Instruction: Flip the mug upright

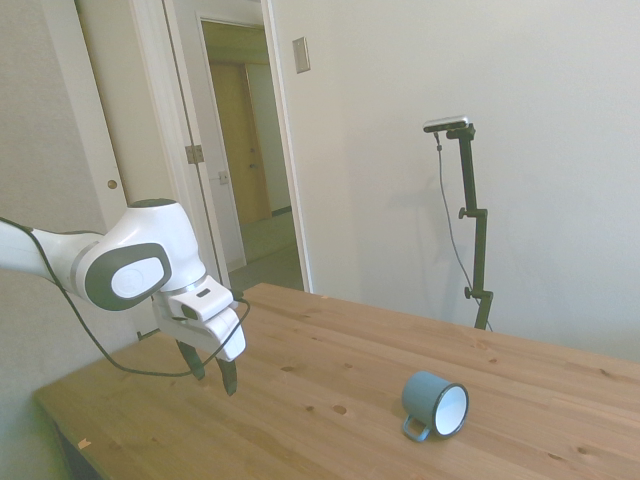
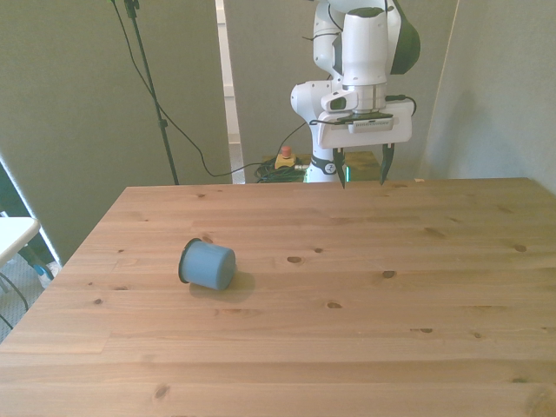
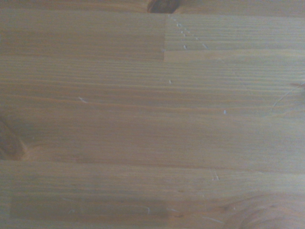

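Lying sideways, mug (image 2: 208,264) well apart from open pincer (image 2: 363,165).

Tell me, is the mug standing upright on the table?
No, the mug lies on its side on the table, its white inside facing sideways.

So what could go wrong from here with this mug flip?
The mug lies on its round side on the bare table, so a nudge could roll it away. Its handle rests low against the wood, awkward to grasp. The open gripper hangs far off near the table's far edge, and the wrist view shows only wood.
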Controlling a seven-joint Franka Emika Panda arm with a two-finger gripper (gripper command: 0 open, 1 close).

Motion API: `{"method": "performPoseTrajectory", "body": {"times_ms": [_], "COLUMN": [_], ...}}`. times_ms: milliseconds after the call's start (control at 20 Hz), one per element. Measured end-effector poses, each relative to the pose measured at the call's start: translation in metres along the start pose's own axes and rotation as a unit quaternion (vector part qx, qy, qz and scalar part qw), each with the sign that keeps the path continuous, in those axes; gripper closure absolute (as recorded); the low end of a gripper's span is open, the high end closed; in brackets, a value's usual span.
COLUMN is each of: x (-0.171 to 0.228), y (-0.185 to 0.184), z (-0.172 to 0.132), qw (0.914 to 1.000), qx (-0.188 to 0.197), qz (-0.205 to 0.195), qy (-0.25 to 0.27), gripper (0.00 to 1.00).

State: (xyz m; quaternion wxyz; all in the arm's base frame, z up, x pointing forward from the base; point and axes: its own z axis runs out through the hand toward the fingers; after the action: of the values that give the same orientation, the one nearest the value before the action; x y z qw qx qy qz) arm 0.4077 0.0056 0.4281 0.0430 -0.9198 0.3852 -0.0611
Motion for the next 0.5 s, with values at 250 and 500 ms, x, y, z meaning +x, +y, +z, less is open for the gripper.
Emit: {"method": "performPoseTrajectory", "body": {"times_ms": [250,500], "x": [0.022,0.115], "y": [0.006,0.044], "z": [-0.011,-0.051], "qw": [0.9997,0.9973], "qx": [0.01,0.048], "qz": [0.023,0.054], "qy": [0.0,0.016], "gripper": [0.0,0.0]}}
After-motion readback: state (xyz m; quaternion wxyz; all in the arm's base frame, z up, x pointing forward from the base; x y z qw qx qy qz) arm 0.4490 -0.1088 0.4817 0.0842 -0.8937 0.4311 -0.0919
